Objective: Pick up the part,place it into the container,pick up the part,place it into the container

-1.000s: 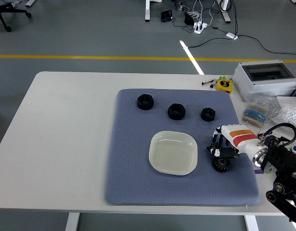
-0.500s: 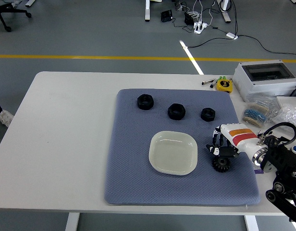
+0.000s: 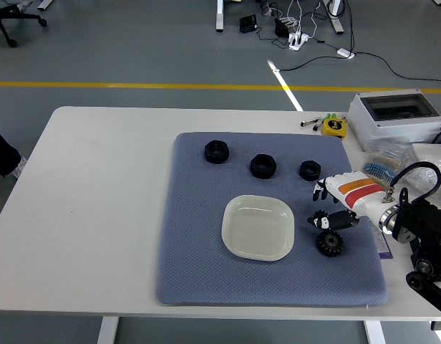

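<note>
One head view looks down from high over the near edge across the white table (image 3: 99, 215)

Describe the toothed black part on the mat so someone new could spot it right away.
Find the blue-grey mat on the white table, then the pale square dish on it. Just right of the dish, below the right hand, lies the gear. It has teeth around its rim; three other black parts sit in a row farther back.

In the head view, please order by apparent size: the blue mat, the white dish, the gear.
1. Blue mat, largest.
2. White dish.
3. Gear, smallest, lying beside the right hand.
</note>
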Available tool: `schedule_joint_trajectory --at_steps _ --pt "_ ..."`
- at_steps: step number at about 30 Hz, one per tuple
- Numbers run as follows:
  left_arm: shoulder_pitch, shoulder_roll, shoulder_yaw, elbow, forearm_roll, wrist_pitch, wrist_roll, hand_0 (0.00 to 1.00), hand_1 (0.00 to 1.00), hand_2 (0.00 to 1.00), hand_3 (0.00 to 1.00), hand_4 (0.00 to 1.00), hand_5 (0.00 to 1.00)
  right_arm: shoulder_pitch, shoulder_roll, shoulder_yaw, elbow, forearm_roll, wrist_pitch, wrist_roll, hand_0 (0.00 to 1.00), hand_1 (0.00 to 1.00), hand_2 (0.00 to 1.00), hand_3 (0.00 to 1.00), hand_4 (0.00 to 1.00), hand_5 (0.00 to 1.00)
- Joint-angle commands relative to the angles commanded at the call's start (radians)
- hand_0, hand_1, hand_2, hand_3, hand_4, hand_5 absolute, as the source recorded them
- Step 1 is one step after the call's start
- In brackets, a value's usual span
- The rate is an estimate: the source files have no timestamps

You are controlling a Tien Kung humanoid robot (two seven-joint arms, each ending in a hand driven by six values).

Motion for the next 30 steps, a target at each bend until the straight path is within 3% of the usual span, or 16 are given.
schedule_joint_trajectory --at_steps 1,2,7,13,14,19,20,30 --pt "-0.001 0.000 0.000 0.000 0.000 0.000 0.000 0.703 0.652 0.669 0.578 0.671 0.624 0.008 -0.005 -0.010 0.001 -0.003 0.007 0.000 0.362 0.559 0.691 0.724 0.998 0.561" --pt "-0.001 0.000 0.000 0.000 0.000 0.000 0.000 0.703 0.652 0.671 0.577 0.672 0.626 0.014 -0.009 -0.016 0.002 -0.004 0.011 -0.001 0.459 0.626 0.741 0.772 0.998 0.556" --pt "-0.003 0.000 0.003 0.000 -0.005 0.001 -0.001 0.703 0.652 0.671 0.577 0.672 0.626 0.056 -0.026 -0.054 0.003 -0.004 0.027 -0.002 0.459 0.626 0.741 0.772 0.998 0.556" --pt "-0.005 0.000 0.004 0.000 -0.008 0.002 -0.001 0.703 0.652 0.669 0.578 0.671 0.623 0.090 -0.025 -0.089 -0.015 0.005 0.012 0.003 0.440 0.613 0.731 0.751 0.998 0.545" --pt "-0.005 0.000 0.004 0.000 -0.007 0.002 -0.001 0.703 0.652 0.670 0.577 0.671 0.623 0.096 -0.024 -0.097 -0.021 0.003 0.003 0.005 0.396 0.573 0.689 0.659 0.976 0.543" --pt "-0.007 0.000 0.006 -0.001 -0.010 0.002 -0.002 0.703 0.652 0.670 0.577 0.671 0.623 0.124 -0.026 -0.128 -0.042 -0.016 -0.014 0.017 0.396 0.573 0.689 0.659 0.976 0.543" --pt "-0.007 0.000 0.006 -0.001 -0.010 0.002 -0.002 0.703 0.652 0.671 0.578 0.671 0.624 0.130 -0.026 -0.136 -0.047 -0.019 -0.016 0.019 0.356 0.540 0.653 0.599 0.945 0.528" --pt "-0.009 0.000 0.006 -0.001 -0.010 0.002 -0.002 0.703 0.652 0.667 0.578 0.671 0.622 0.184 -0.027 -0.201 -0.079 -0.069 0.001 0.029 0.343 0.527 0.634 0.581 0.933 0.526"
